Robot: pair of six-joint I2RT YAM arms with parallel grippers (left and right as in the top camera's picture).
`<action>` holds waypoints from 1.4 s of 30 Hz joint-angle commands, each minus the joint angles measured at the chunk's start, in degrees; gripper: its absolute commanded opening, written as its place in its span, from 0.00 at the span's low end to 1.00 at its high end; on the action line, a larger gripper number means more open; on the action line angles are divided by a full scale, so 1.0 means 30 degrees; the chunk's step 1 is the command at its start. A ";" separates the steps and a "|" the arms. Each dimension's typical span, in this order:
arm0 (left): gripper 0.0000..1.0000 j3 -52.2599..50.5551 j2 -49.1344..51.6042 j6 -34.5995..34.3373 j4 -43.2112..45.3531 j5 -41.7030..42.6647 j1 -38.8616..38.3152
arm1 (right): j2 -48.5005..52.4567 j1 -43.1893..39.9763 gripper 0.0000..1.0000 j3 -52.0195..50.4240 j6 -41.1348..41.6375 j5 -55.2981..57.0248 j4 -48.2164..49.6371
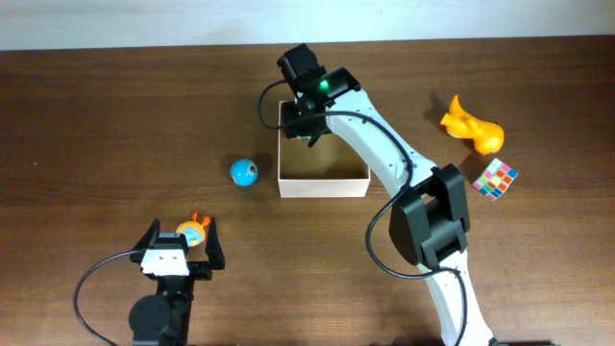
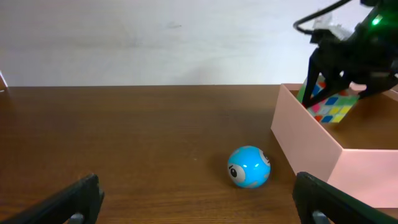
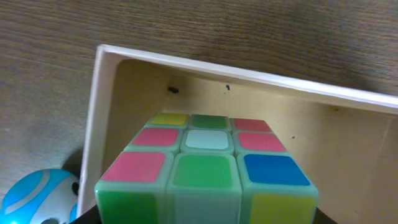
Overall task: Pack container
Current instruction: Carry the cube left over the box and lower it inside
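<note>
Two dark fingers of the right gripper [image 2: 336, 93] are closed about halfway on a colour cube [image 3: 208, 168], which is clamped between them. The cube is held in the far left corner of the container [image 1: 322, 186], about level with the rim. Its lower part is hidden behind the white wall, so it cannot be told whether the tan floor is touched. The container is placed near the middle of the brown surface [image 1: 96, 115]. A blue ball [image 1: 244, 172] is seen near its left wall, apart from it. To the right, well apart from the container, a yellow toy [image 1: 471, 125] and a second colour cube [image 1: 495, 178] are found close together. The left gripper [image 1: 181, 242] is opened fully near the front edge and nothing is held in it. From overhead a small orange toy [image 1: 193, 229] is seen between its fingers.
</note>
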 commanded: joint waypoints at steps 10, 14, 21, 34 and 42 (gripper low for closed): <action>0.99 -0.0058 -0.0160 0.0291 -0.0066 0.0270 -0.0007 | 0.0233 0.0219 0.50 0.0423 0.1107 0.0444 0.1268; 0.99 -0.0058 -0.0160 0.0291 -0.0058 0.0270 -0.0007 | 0.0255 0.0211 0.49 0.0423 0.1311 0.0459 0.1319; 0.99 -0.0058 -0.0160 0.0291 -0.0066 0.0270 -0.0007 | 0.0255 0.0219 0.62 0.0423 0.1304 0.0444 0.1311; 0.99 -0.0058 -0.0160 0.0291 -0.0058 0.0270 -0.0007 | 0.0240 0.0189 0.71 0.0444 0.1209 0.0452 0.0903; 0.99 -0.0058 -0.0160 0.0291 -0.0058 0.0270 -0.0007 | 0.0211 -0.0583 0.40 0.0444 0.0918 0.0670 -0.0364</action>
